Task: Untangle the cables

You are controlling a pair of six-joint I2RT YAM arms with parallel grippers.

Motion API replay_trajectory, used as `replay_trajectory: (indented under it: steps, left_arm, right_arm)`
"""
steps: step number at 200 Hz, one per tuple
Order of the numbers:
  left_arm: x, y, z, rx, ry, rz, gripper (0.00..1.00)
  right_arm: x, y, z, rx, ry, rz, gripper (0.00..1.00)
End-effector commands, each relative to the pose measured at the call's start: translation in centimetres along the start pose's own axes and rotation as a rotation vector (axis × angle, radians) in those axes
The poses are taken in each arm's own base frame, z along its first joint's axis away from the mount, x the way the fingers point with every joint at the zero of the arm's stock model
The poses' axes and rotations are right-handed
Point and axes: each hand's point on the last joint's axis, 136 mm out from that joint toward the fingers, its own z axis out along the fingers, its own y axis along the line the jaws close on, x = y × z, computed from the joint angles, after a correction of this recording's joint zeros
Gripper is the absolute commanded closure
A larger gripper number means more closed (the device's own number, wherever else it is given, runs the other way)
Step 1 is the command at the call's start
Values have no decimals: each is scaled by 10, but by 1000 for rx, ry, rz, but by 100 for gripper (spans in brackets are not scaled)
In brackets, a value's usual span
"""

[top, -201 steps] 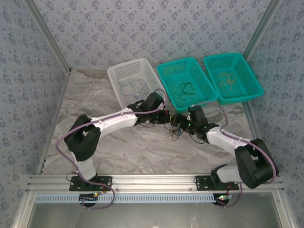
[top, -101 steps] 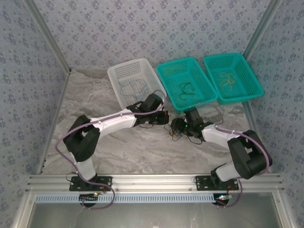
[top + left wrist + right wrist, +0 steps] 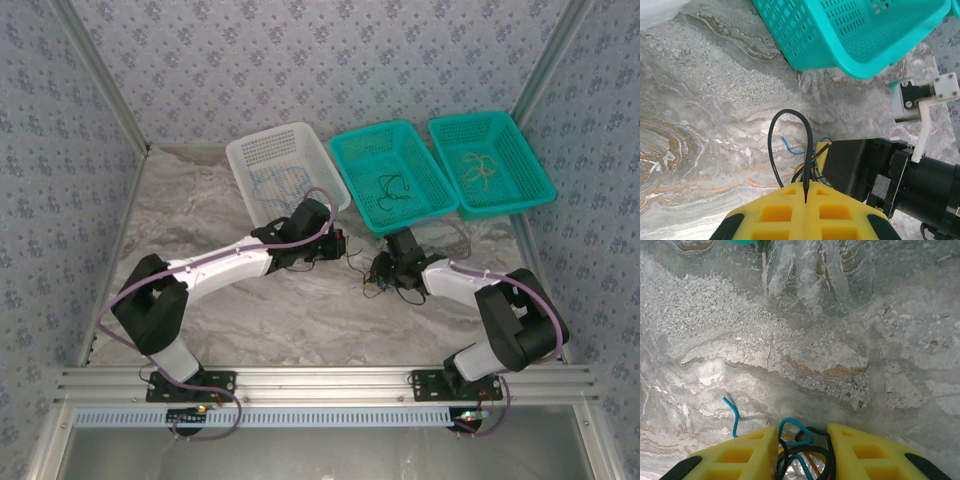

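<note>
A small tangle of blue, black and yellow cables lies on the marbled table in front of the baskets. My left gripper is just left of it, shut on one black cable that loops out from between the yellow fingertips and runs back into the knot. My right gripper sits low over the tangle. Its yellow fingers stand apart, one on each side of the loose strands. A blue end pokes out to the left.
A white basket holds blue cables, the middle teal basket a black one, the right teal basket yellow ones. The teal basket's corner is just beyond the left gripper. The right arm's black wrist is close beside it.
The left arm has drawn back to the left with the black cable. The right gripper has come down over the tangle and its jaws have narrowed a lot.
</note>
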Motion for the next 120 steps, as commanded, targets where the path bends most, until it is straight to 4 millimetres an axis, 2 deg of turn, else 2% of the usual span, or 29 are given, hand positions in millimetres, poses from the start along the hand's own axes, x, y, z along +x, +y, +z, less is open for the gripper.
replay_trajectory:
  steps: [1, 27, 52, 81, 120]
  left_arm:
    - [-14, 8, -11, -35, -74, -39, 100]
    - [-19, 26, -18, -113, -113, -83, 100]
    - [-19, 47, -24, -193, -132, -132, 100]
    - [-21, 54, -32, -213, -160, -147, 100]
    - [-25, 74, -54, -311, -236, -171, 100]
  right_arm:
    - [13, -35, 1, 164, 38, -5, 67]
    - [12, -42, -1, 203, 24, 7, 68]
    - [11, -51, -3, 241, 2, 26, 75]
    - [8, -61, -8, 289, -20, 21, 77]
    - [6, -74, -14, 341, -37, 18, 78]
